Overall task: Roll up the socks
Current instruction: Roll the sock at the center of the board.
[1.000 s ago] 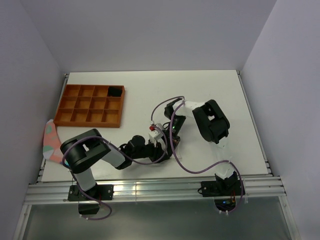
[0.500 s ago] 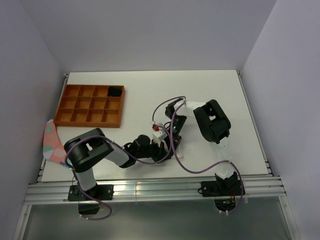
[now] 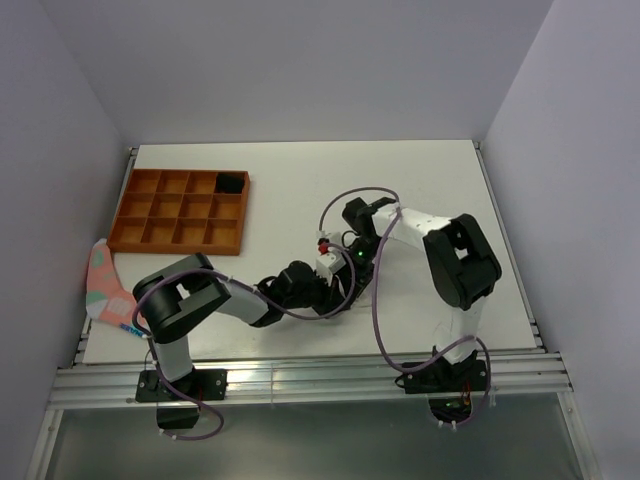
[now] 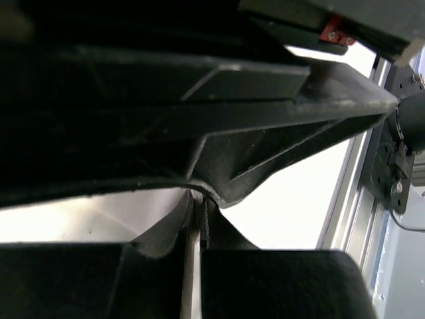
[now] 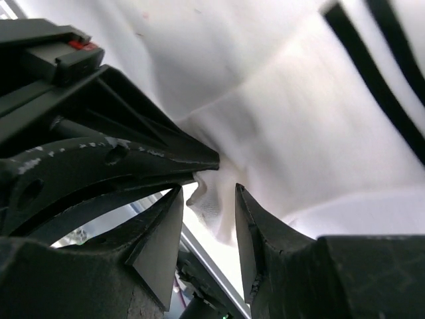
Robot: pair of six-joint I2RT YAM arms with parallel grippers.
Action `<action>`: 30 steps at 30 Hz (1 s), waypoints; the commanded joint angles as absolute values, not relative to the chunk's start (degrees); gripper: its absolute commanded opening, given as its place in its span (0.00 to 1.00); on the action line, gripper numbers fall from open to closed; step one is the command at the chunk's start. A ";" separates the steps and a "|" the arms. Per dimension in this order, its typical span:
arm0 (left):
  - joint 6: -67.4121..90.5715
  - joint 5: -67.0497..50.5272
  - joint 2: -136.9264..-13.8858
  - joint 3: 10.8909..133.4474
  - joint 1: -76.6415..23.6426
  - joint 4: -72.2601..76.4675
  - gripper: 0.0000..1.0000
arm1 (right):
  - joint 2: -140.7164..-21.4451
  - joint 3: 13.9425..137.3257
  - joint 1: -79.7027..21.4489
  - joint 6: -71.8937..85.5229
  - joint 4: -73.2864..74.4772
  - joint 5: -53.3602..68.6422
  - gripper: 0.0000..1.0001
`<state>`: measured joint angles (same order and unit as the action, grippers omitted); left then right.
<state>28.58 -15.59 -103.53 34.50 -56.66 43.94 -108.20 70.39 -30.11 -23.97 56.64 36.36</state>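
Note:
The white sock (image 5: 299, 133), with two black cuff stripes (image 5: 378, 66), fills the right wrist view. Both grippers meet over it at the table's near middle, so the top view hides it. My left gripper (image 4: 198, 205) is shut on a thin fold of the white sock (image 4: 191, 266); its dark fingers (image 5: 133, 153) pinch that fold in the right wrist view. My right gripper (image 5: 207, 199) stands open, jaws either side of a hanging fold without squeezing it. From above, the left gripper (image 3: 333, 296) sits just below the right gripper (image 3: 341, 268). A black bundle (image 3: 231, 182) lies in a tray compartment.
An orange compartment tray (image 3: 180, 212) stands at the back left. A pink fabric piece with teal patches (image 3: 100, 285) hangs over the table's left edge. Purple cables loop beside the arms. The metal rail (image 3: 320, 375) runs along the near edge.
My right gripper has opened and its arm has moved to the right. My left gripper has shut on the white sock's fold and slid slightly to the right.

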 commanded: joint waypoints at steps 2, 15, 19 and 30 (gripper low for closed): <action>30.76 -16.08 -105.64 37.61 -56.60 32.53 0.00 | -99.33 68.48 -27.25 -22.15 49.57 35.77 0.44; 31.90 -19.94 -105.99 45.35 -55.81 15.48 0.00 | -86.32 63.37 -20.66 -22.06 43.60 29.45 0.44; 33.13 -22.84 -106.00 48.50 -54.93 11.52 0.00 | -80.17 59.52 -19.87 -23.29 40.44 28.13 0.44; 36.48 -34.45 -110.73 57.38 -48.61 -4.89 0.00 | -64.35 47.91 -19.34 -36.20 35.17 27.69 0.33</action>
<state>36.14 -30.81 -108.18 54.54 -49.60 6.20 -67.31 49.25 -19.46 -30.87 38.87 28.05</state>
